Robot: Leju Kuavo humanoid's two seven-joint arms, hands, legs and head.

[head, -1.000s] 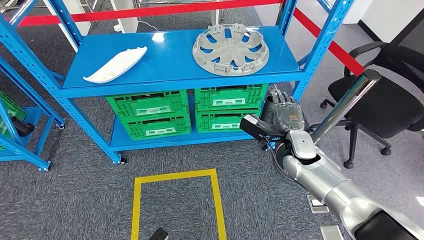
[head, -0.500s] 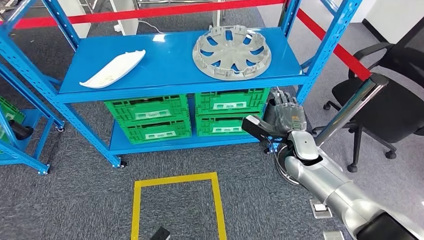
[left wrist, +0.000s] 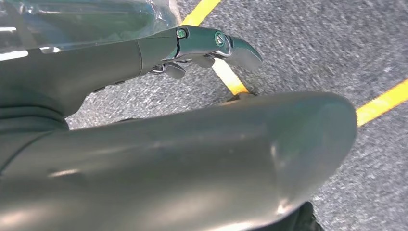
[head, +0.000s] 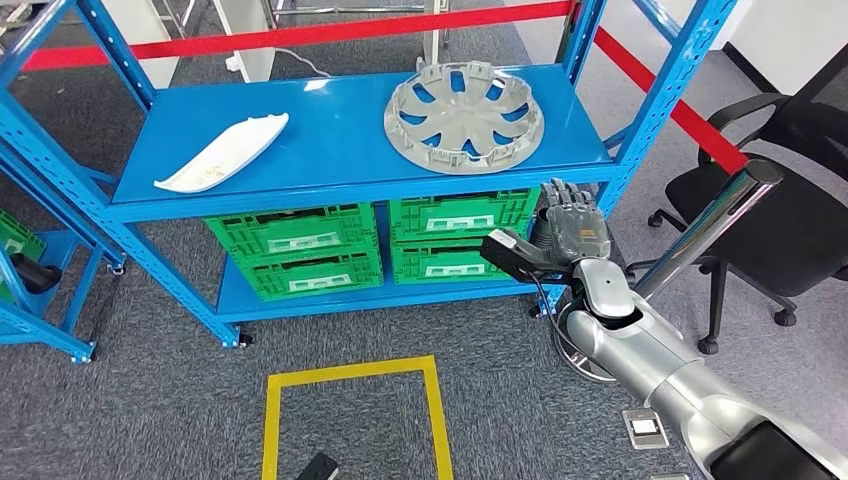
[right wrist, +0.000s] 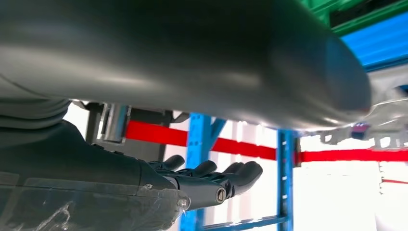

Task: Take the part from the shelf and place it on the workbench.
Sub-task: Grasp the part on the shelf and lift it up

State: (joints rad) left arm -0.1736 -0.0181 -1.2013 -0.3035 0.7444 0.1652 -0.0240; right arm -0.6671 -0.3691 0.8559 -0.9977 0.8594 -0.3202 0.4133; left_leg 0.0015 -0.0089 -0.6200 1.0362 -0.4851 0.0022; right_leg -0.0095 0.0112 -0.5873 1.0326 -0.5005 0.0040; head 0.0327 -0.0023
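Observation:
A grey spoked wheel cover (head: 464, 117) lies on the right half of the blue shelf (head: 340, 150). A white curved part (head: 222, 151) lies on its left half. My right hand (head: 572, 228) is raised just below the shelf's front right edge, in front of the green crates. Its fingers (right wrist: 216, 175) are stretched out and apart and hold nothing. It touches neither part. My left hand (left wrist: 159, 48) hangs over grey carpet with yellow tape lines, fingers extended and empty.
Green crates (head: 290, 235) fill the lower shelf levels. A black office chair (head: 790, 220) and a slanted silver pole (head: 705, 225) stand close on the right. Red barrier tape (head: 300, 32) runs behind the shelf. A yellow square (head: 350, 370) marks the floor in front. Another blue rack (head: 30, 260) stands at left.
The whole picture has shifted downward, so the camera moved. My right hand has stayed where it was by the shelf's front edge, still empty.

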